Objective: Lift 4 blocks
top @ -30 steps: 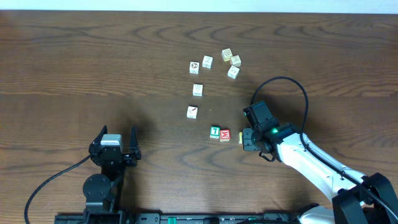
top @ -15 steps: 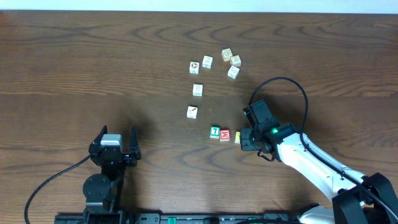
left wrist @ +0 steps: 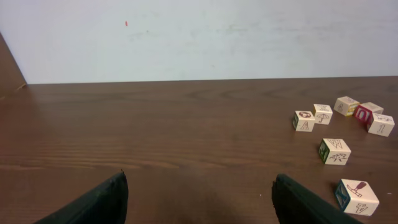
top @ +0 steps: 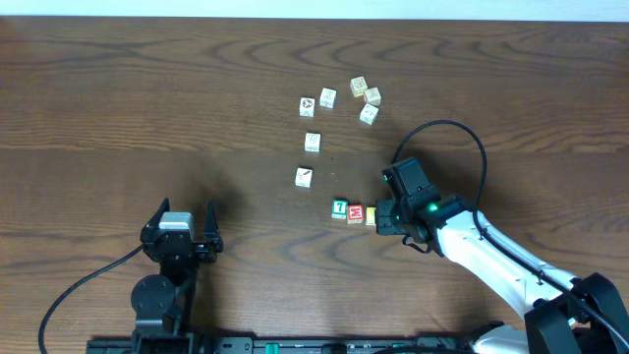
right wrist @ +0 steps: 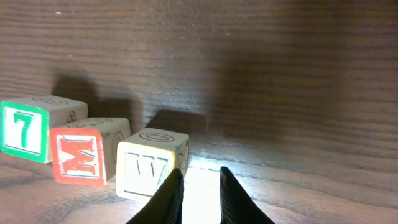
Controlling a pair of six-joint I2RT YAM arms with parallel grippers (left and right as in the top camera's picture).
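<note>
Overhead, the yellow-orange block [top: 371,216] now sits just short of the red block [top: 356,213], which in turn touches the green block [top: 340,208]. A second ago a small gap shows between yellow and red, so the block has slid left and that gap has narrowed. All three rest on the table [top: 147,98] in one slightly slanted row. The white block with the dark diagonal mark [top: 304,177] has not moved and stands apart, up and to the left of the row.

Just behind the yellow-orange block, the right gripper [right wrist: 199,180] has crept left with it. Its fingers are drawn nearly together and grip nothing, so it looks to be pushing rather than grasping. The left gripper [left wrist: 200,180] hangs spread wide and empty, well away, as it was.

Judging from this, three blocks are gathered, none is lifted, and the fourth is yet to join. The other cream cubes [top: 313,142] lie untouched farther back.
</note>
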